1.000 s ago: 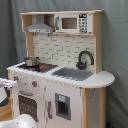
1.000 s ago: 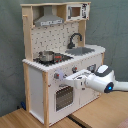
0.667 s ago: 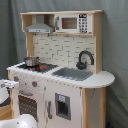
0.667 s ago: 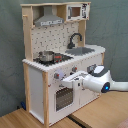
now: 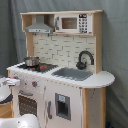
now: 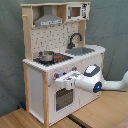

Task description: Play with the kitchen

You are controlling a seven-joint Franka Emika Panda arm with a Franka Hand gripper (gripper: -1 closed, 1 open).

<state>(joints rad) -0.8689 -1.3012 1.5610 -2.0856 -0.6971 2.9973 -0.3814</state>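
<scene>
Toy kitchen upright on a wooden floor, filling most of both exterior views. White cabinet with light-wood sides; grey sink and black faucet set into the worktop, small metal pot on the dark hob, grey hood and a microwave up top, dotted backsplash behind. Oven door low on the front, shut, with red knobs just above it.

Gripper pressed up to the cabinet front, level with the knobs and just over the top edge of the oven door. Jaws: gap and grasp hidden by the white wrist, so impossible to tell how far open or whether anything is held. Pot and hob above the jaws, sink above and further back, oven window directly below.

White arm stretched in from the second exterior view's right, blue light on the wrist. In the first exterior view, only a white part of the gripper visible at the left edge beside the cabinet corner. Grey curtain behind everything.
</scene>
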